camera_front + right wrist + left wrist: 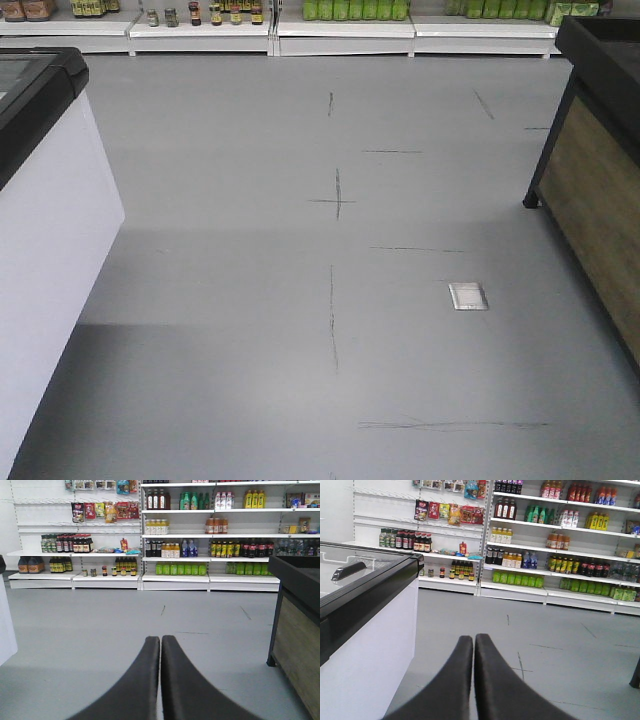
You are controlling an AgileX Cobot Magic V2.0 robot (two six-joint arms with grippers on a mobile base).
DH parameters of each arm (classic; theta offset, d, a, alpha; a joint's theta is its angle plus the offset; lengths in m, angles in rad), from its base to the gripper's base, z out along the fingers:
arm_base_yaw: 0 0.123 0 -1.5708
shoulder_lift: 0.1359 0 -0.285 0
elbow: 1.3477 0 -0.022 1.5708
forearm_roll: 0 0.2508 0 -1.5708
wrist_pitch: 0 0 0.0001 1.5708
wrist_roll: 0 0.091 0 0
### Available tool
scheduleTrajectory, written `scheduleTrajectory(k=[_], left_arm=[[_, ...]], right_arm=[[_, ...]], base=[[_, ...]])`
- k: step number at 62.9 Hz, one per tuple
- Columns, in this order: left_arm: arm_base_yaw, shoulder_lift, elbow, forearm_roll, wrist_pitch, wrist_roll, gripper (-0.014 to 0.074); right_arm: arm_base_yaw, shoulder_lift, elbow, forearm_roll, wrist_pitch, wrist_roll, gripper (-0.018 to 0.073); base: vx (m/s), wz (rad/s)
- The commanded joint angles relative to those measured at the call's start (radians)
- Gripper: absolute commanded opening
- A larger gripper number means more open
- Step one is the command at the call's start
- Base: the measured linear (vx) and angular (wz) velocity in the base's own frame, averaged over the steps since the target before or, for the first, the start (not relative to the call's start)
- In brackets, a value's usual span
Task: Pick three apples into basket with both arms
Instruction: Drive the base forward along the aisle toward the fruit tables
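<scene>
Both claws are pinched together and empty, the left claw (pixel 473 639) beside the freezer (pixel 365 645), the right claw (pixel 160 640) farther right of it, no apples or basket showing, so the nearer arm can't be told.

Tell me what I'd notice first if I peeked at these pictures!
You'd spot the wall of shelves crowded with colourful bottles at the far end of the shop, with a bright green row low down. Up close, the left gripper sits shut beside a big white freezer chest, and the right gripper sits shut near a wooden-sided stand.
</scene>
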Motion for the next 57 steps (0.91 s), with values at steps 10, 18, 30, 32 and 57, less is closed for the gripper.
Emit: scheduleTrajectory(k=[10,18,30,32,57], left_arm=[[-0.005,-0.003,-0.032,-0.009,-0.072,-0.005,-0.0006],[-0.005,-0.003,-0.032,-0.009,-0.072,-0.005,-0.0006],[-0.005,-0.003,-0.032,-0.009,-0.072,-0.005,-0.0006],[-0.005,-0.003,-0.032,-0.009,-0.072,-0.005,-0.0006],[-0.005,-0.003,-0.032,-0.009,-0.072,-0.005,-0.0006]], right_arm=[[-0.005,-0.012,0.013,-0.008,-0.07,-0.003,-0.0005],[-0.005,-0.012,0.013,-0.008,-0.07,-0.003,-0.0005],[-0.005,-0.012,0.013,-0.008,-0.07,-0.003,-0.0005],[-0.005,-0.012,0.013,-0.008,-0.07,-0.003,-0.0005],[-0.005,-0.012,0.013,-0.008,-0.07,-0.003,-0.0005]], base=[[0.0,0.0],[0.0,0.0],[0.0,0.0],[0.0,0.0],[0.0,0.0]])
